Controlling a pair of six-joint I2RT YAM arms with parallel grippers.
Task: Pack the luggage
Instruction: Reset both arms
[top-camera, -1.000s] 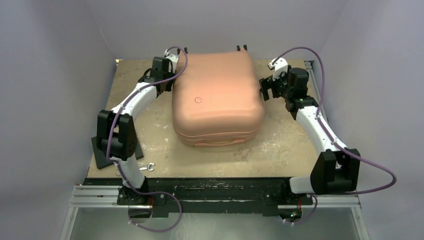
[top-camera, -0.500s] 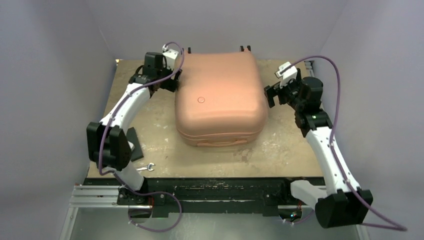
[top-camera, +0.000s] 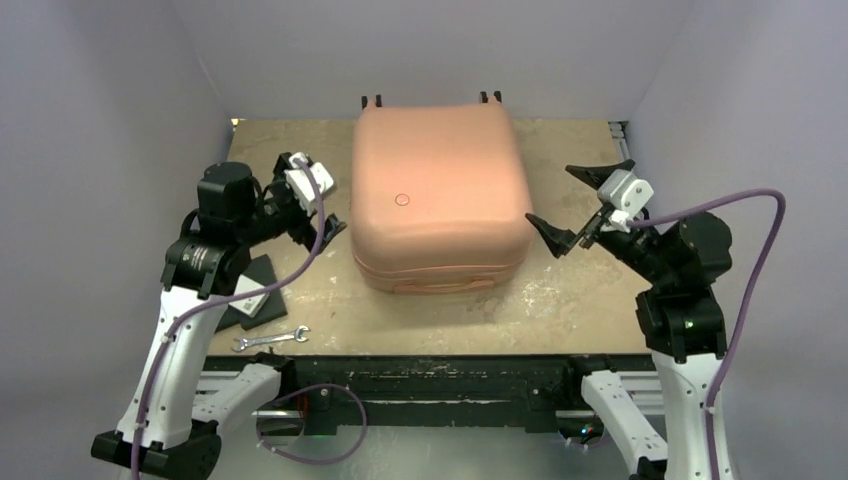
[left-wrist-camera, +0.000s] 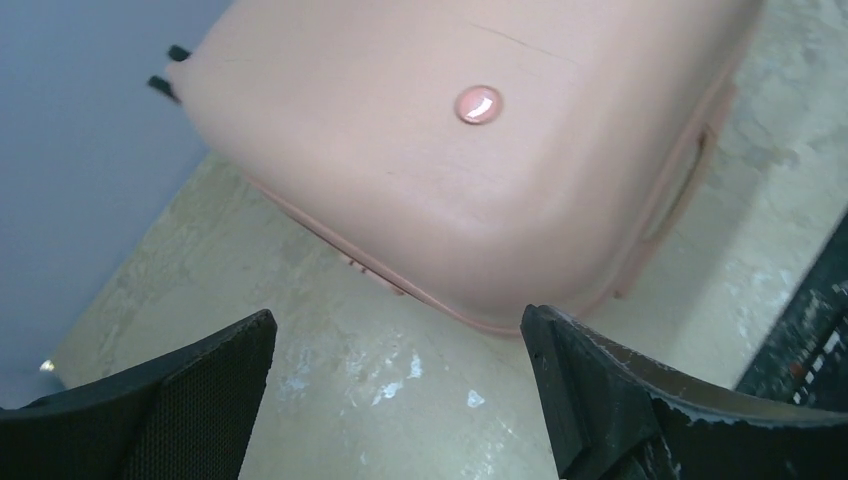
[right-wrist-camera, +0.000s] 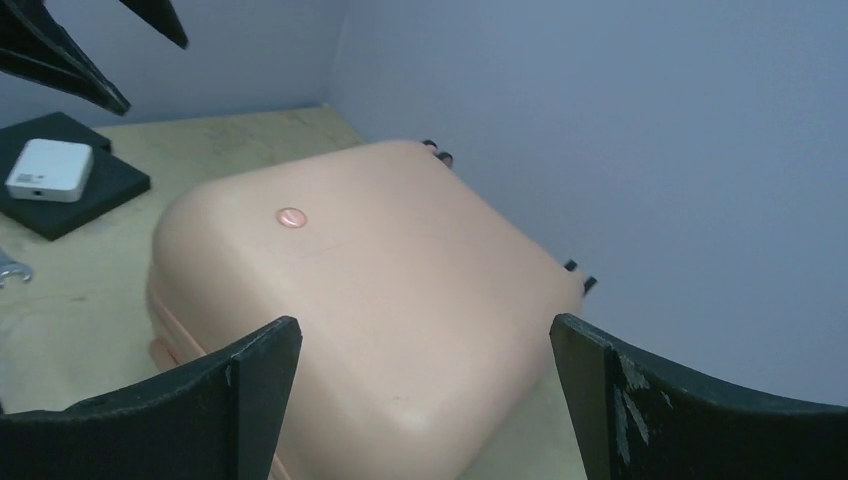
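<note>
The luggage (top-camera: 440, 190) is a salmon-pink hard-shell suitcase lying flat and closed in the middle of the table, wheels at the far edge, handle toward me. My left gripper (top-camera: 312, 200) hovers open just off its left side, nothing between the fingers. In the left wrist view the luggage (left-wrist-camera: 420, 150) lies beyond the left gripper (left-wrist-camera: 398, 330), which frames bare table. My right gripper (top-camera: 548, 193) hangs open off the right side, raised and empty. The right wrist view shows the luggage (right-wrist-camera: 380, 290) below and beyond the right gripper (right-wrist-camera: 425, 335).
A flat black pad (top-camera: 250, 298) carrying a white box (right-wrist-camera: 48, 168) lies left of the suitcase, partly under my left arm. A small wrench (top-camera: 270, 340) rests near the table's front edge. Grey walls close in on the far, left and right sides.
Both arms have drawn back from the suitcase's far corners toward the near side. The left gripper has opened wide; the right stayed open. The suitcase has shifted slightly to the right.
</note>
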